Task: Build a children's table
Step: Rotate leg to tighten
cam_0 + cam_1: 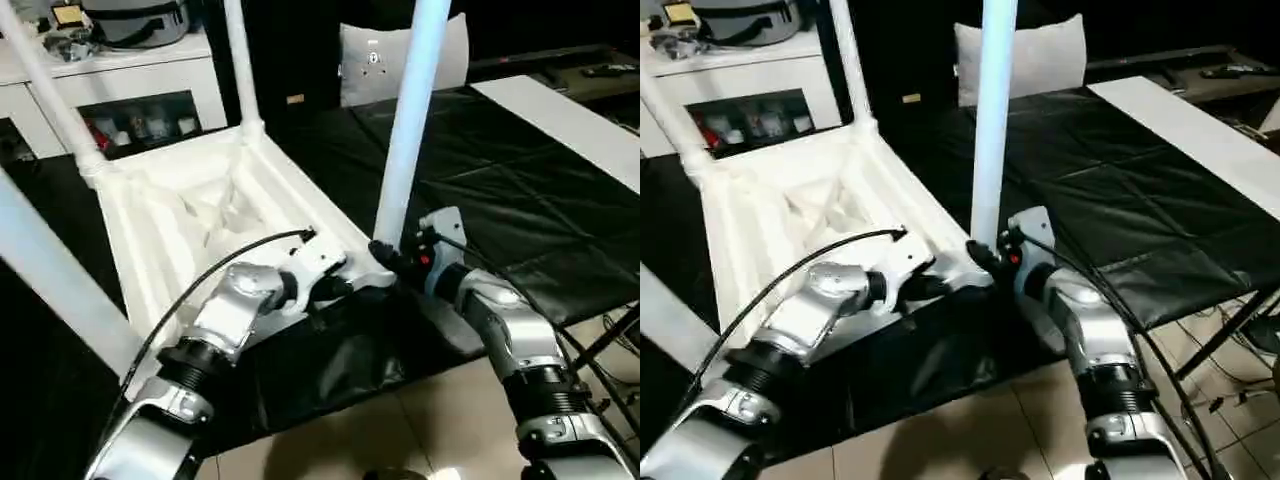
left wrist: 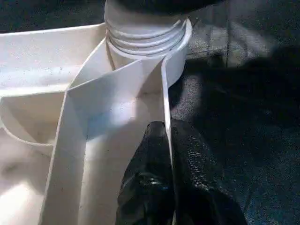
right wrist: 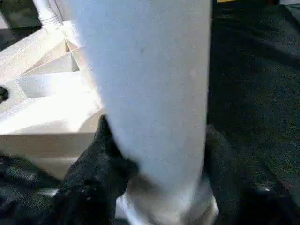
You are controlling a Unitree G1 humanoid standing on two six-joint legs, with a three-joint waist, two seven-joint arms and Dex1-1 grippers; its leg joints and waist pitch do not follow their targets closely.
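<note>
White plastic fills my view: the table top point(image 1: 215, 215) lies upside down on a black crinkled sheet point(image 1: 520, 190), its ribbed underside facing up, its near edge at the sheet's front border at about 6 o'clock. I count legs standing in the corner sockets: one at 11 o'clock point(image 1: 240, 60), one at 10 o'clock point(image 1: 50, 85), one at 9 o'clock, one near leg point(image 1: 410, 120) at 1 o'clock, smooth, round and tapered. My left gripper point(image 2: 164, 154) has its black fingers pressed together on a thin upright rib beside the threaded corner socket point(image 2: 145, 35). My right gripper point(image 3: 154, 164) pinches the near leg low down, one finger point(image 3: 93, 173) on each side. At 11 o'clock behind stands a white cabinet point(image 1: 130, 100) with small things behind glass. The sheet at 2 o'clock is open.
</note>
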